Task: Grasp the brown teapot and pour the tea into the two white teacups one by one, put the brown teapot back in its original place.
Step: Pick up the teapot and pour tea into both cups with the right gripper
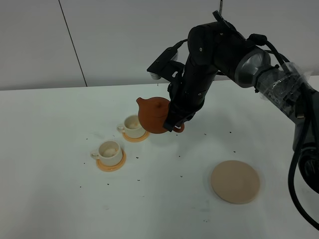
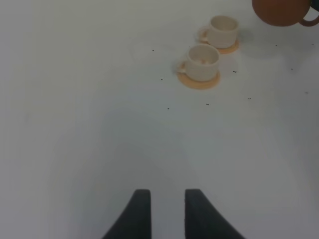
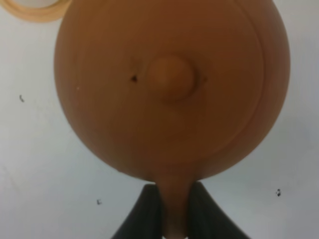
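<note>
Table (image 1: 50, 199): white, carries all items.
Teapot (image 1: 153, 114): clamped at its loop handle by the right gripper (image 3: 175, 191), jaws narrow. It sits well apart from the tan coaster (image 1: 235, 181) and just beside the far cup (image 1: 133, 126).
Near cup (image 1: 109, 151): stands on an orange coaster (image 1: 111, 166), as does the far cup.
Left gripper (image 2: 163, 193): jaws apart, gripping nothing, over bare table.

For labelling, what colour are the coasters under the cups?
Orange coasters; the left wrist view shows them best.
</note>
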Controlling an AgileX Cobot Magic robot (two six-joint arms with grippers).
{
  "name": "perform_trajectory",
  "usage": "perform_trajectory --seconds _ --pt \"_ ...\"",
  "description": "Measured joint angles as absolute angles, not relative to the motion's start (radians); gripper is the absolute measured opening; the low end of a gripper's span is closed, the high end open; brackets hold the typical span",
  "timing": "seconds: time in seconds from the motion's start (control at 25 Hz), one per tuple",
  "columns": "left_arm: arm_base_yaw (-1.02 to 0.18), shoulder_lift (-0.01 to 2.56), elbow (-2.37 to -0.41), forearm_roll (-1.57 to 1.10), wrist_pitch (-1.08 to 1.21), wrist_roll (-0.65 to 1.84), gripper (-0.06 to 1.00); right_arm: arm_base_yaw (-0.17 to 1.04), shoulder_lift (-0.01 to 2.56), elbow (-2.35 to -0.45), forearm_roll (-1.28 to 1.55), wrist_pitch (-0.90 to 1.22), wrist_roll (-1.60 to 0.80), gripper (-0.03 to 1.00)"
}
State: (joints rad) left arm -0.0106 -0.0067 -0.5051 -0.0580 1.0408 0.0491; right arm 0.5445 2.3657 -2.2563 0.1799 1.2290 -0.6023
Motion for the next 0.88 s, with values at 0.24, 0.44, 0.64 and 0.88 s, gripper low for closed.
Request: perform_trajectory --seconds 0.24,0.44,0.64,0.88 --pt "-0.011 -0.007 -0.505 -0.058 1.041 0.049 0.24 0.545 2.435 -2.256 0.178 1.228 -0.601 0.1" --pt "-0.011 -0.007 -0.505 -0.058 1.041 0.049 0.24 0.545 2.433 -2.256 0.165 1.227 -0.617 0.1" --pt "-0.011 -0.007 -0.505 -0.058 1.041 0.049 0.24 0.545 2.433 -2.256 0.147 1.228 -0.627 0.1" --pt "-0.011 -0.007 -0.505 -0.058 1.041 0.049 0.24 0.545 2.433 -2.256 0.149 1.228 -0.635 0.1"
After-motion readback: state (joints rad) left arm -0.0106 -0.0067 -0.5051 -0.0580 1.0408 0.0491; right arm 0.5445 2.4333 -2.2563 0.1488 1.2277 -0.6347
